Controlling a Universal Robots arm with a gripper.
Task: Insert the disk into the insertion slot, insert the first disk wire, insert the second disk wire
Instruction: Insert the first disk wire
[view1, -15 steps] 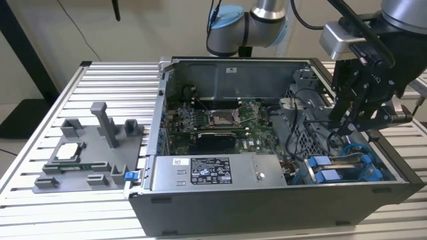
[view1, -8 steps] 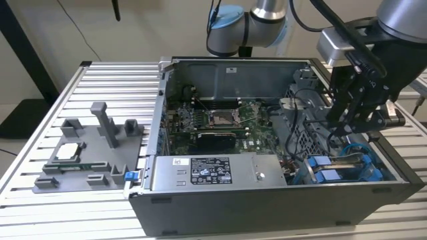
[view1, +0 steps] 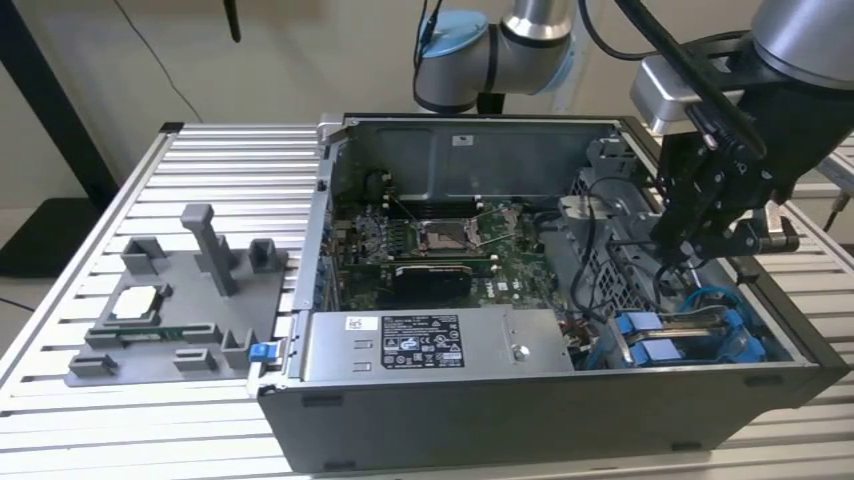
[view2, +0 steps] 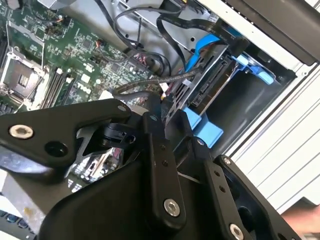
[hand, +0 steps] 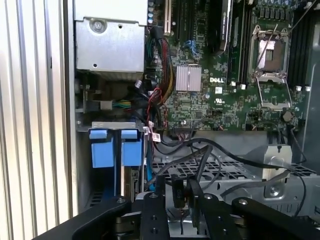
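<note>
Pincer (view1: 683, 262): narrow, nipped on a black wire connector (hand: 178, 191), inside the open computer case (view1: 534, 430) at the exterior view's right | Disk (view2: 210, 90): seated in the insertion slot (view1: 641, 322), lower right of exterior view, just below Pincer | Worktop (view1: 134, 430): slatted metal.

Non-task items I log, each placed from my gripper (view1: 671, 262):

1. Computer case (view1: 534, 425): grey, side panel off. The gripper hangs inside it.
2. Motherboard (view1: 507, 285): green, just beside the gripper, toward the exterior view's left.
3. Processor socket (view1: 442, 236): square, silver, on that board, farther off the same way.
4. Heatsink (hand: 188, 79): small, silver, finned, on the board in the first wrist view.
5. Power-supply box (view1: 427, 345): grey, white sticker, well off from the gripper, toward the exterior view's lower left.
6. Slatted table (view1: 120, 420): under everything.
7. Fixture tray (view1: 187, 300): grey, outside the case, well apart from the gripper, bearing a processor chip (view1: 138, 302).
</note>
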